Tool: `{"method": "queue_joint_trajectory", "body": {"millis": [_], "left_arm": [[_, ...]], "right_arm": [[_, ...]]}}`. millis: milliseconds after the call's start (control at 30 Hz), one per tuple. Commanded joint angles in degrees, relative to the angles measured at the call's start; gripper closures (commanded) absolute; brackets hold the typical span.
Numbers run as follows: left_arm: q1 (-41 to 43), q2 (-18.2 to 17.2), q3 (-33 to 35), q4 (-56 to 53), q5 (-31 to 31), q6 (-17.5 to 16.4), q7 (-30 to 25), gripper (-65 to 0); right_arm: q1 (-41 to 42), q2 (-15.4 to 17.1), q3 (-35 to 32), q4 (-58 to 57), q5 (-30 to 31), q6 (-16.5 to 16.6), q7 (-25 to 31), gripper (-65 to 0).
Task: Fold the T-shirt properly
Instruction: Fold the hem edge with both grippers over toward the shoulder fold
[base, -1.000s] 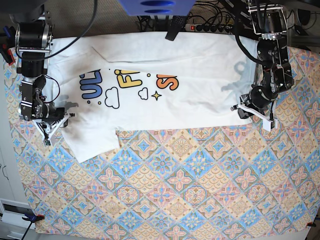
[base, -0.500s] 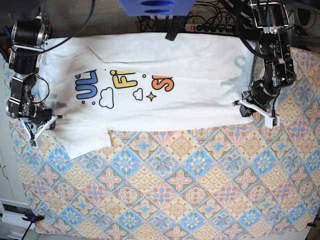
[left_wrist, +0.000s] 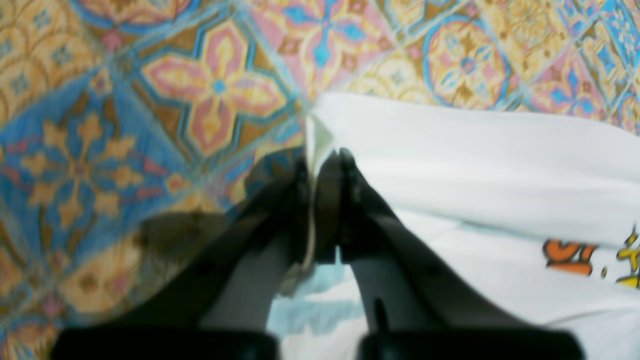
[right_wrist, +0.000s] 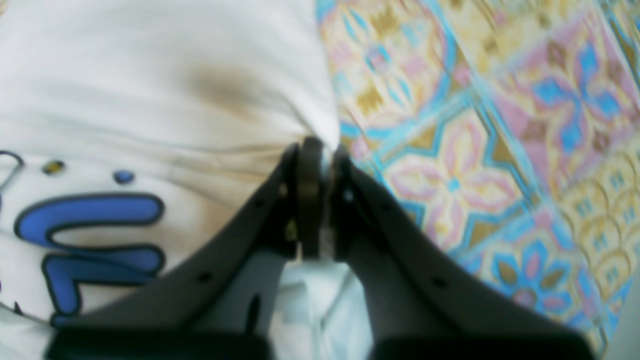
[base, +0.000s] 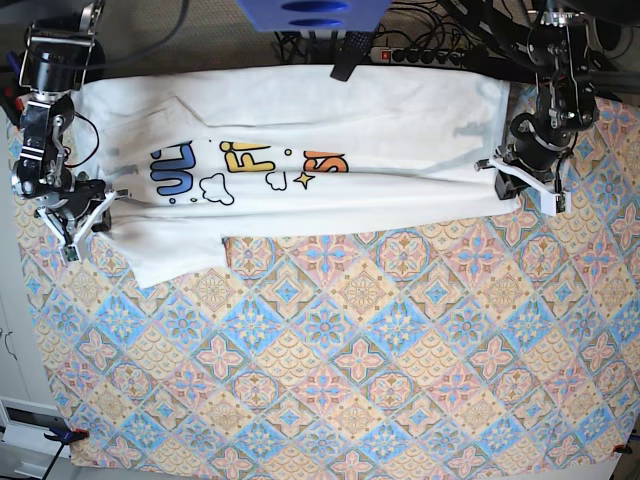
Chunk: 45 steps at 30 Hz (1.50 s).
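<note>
The white T-shirt (base: 300, 205) lies stretched across the far part of the table. Its print shows only as blue "UL", yellow "FI" and orange "S", because a fold of white cloth covers the rest. My left gripper (base: 505, 185) is shut on the shirt's right edge. In the left wrist view this gripper (left_wrist: 322, 162) pinches a corner of the shirt (left_wrist: 475, 165). My right gripper (base: 95, 210) is shut on the shirt's left edge. In the right wrist view this gripper (right_wrist: 320, 147) pinches the shirt (right_wrist: 175, 75) beside the blue letter.
The patterned blue-orange tablecloth (base: 340, 360) covers the whole table in front of the shirt. A power strip and cables (base: 420, 55) lie behind the far edge. A blue object (base: 310, 12) hangs over the far middle.
Both grippers have moved toward the far edge and slightly apart, holding the shirt's side edges. The shirt has been drawn farther back and tauter, and its near edge has moved away from me.
</note>
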Motion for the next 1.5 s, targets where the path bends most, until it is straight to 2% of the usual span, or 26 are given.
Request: {"method": "queue_joint_trajectory", "body": {"millis": [0,300,333,467,500,567,767,967,1333,1467], "left_arm": [[0.29,-0.69,-0.35,1.67,-0.25,-0.17,-1.39,0.0],[3.89,-0.52,-0.09,2.72,-0.25,-0.17,-1.39,0.0],[4.07,-0.52,0.00,2.72,-0.25,-0.17,-1.39,0.0],[5.74,-0.43,0.09,2.72,0.01,-0.17,-1.39,0.0],[6.18,-0.43,0.09,2.72,0.10,-0.17,-1.39,0.0],[6.53,-0.43,0.17,2.64,0.19,-0.17,-1.30,0.0],[7.85,-0.69,3.07,2.28,1.59,-0.17,-1.22,0.0],[7.76,-0.60,6.41,0.09,6.60,-0.17,-1.13,0.0],[6.27,-0.60,6.33,-6.24,6.95,-0.17,-1.30,0.0],[5.30,-0.60,6.33,-6.24,7.04,-0.17,-1.13,-6.3]], "right_arm": [[0.28,1.78,1.72,2.37,0.57,-0.19,1.43,0.0],[-8.60,1.78,7.52,11.34,0.65,-0.10,1.43,0.0],[-9.56,1.78,7.87,12.13,0.65,0.60,1.43,0.0],[-12.20,1.69,10.07,13.54,0.65,7.28,1.43,0.0],[-12.55,1.69,10.60,13.54,0.65,7.72,1.43,0.0],[-12.64,1.69,10.86,13.01,0.65,7.72,1.26,0.0],[-12.64,1.60,11.13,13.45,0.39,7.72,-3.84,0.0],[-13.78,1.60,11.13,13.45,0.39,7.72,-4.11,0.0],[-16.07,1.60,11.13,13.45,0.39,7.72,-4.02,-0.1],[-16.60,1.60,10.77,13.45,0.30,7.72,-4.20,-0.4]]}}
